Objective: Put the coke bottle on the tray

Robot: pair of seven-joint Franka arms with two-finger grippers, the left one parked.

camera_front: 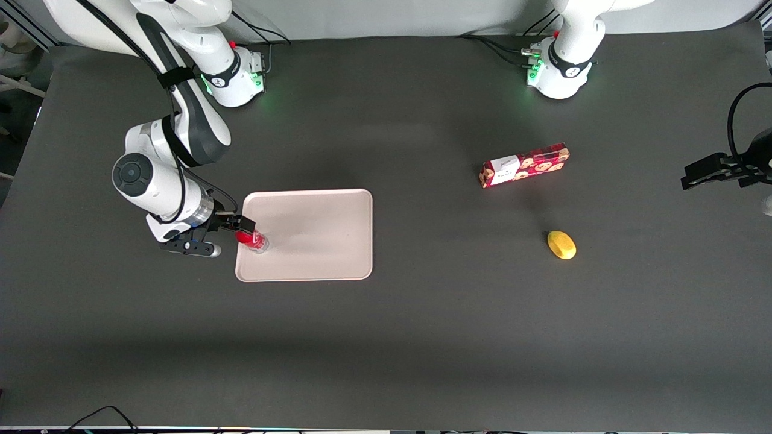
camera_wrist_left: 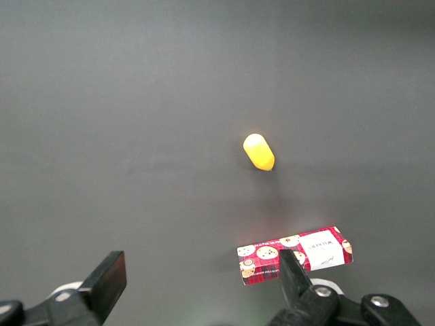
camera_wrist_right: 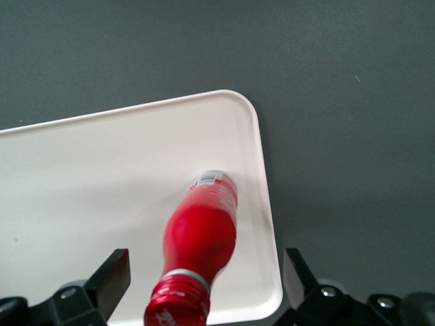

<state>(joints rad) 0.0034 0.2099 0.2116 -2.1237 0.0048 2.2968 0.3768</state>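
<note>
pincer (camera_wrist_right: pixel 204 282): spread wide, touching nothing | coke bottle (camera_wrist_right: pixel 202 234): between fingers, on tray (camera_wrist_right: pixel 81 176)

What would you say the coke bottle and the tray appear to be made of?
The coke bottle, between the open gripper fingers, looks like glossy red plastic: soft highlights on its body. The tray looks like matte beige-pink plastic, evenly coloured with a moulded rim.

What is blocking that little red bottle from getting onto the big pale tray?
Nothing visible. The small red coke bottle already stands on the pale beige rectangular tray, near its rim toward the working arm's end, with the end effector open around its cap.
</note>
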